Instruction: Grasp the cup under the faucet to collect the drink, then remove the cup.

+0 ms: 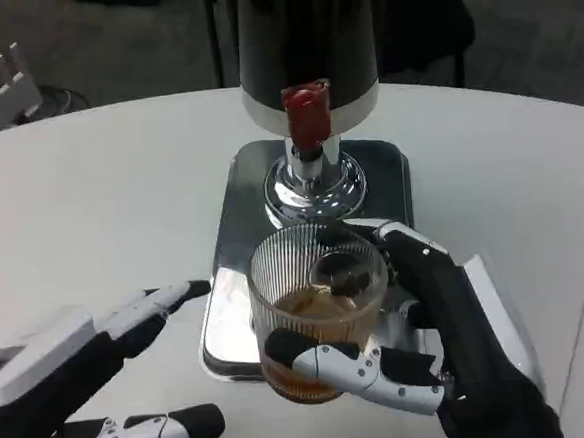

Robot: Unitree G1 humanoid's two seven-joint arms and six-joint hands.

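The right hand (422, 350) grasps the ribbed cup (318, 307), already part-filled with amber drink, at six o'clock of the faucet (307, 118); removal remains, left hand (93, 383) released.

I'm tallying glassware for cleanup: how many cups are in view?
1. A ribbed glass cup with amber drink, held by the right hand over the silver tray, below the red faucet.

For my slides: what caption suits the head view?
Right hand holds the ribbed cup of amber drink below the dispenser's faucet.
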